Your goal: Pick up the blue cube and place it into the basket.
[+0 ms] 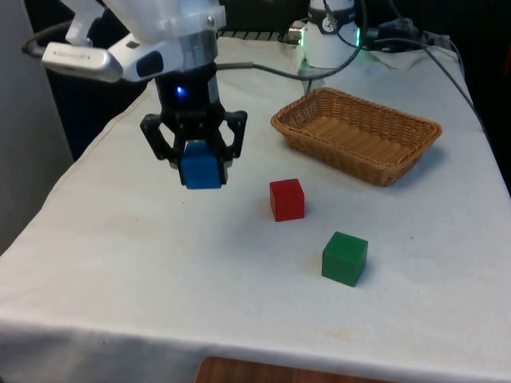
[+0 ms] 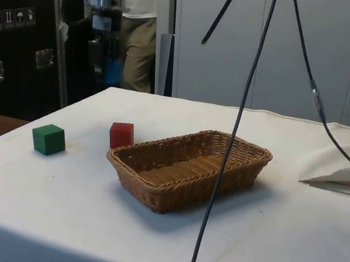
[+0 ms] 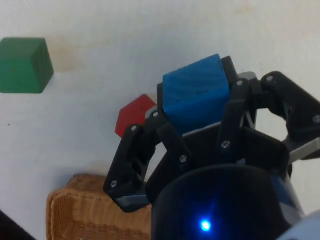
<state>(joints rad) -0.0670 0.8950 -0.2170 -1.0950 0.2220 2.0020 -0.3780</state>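
Note:
My gripper (image 1: pixel 200 167) is shut on the blue cube (image 1: pixel 200 169) and holds it in the air above the white cloth, toward the front view's left. In the wrist view the blue cube (image 3: pixel 196 93) sits tilted between the black fingers (image 3: pixel 165 131). From the side, the blue cube (image 2: pixel 111 72) hangs well above the table, beyond the red cube. The woven basket (image 1: pixel 357 133) stands to the front view's right of my gripper, with nothing in it (image 2: pixel 189 167).
A red cube (image 1: pixel 287 199) lies between the gripper and the basket, and a green cube (image 1: pixel 344 258) sits nearer the front edge. Cables (image 2: pixel 234 127) hang across the side view. A person (image 2: pixel 140 38) stands behind the table.

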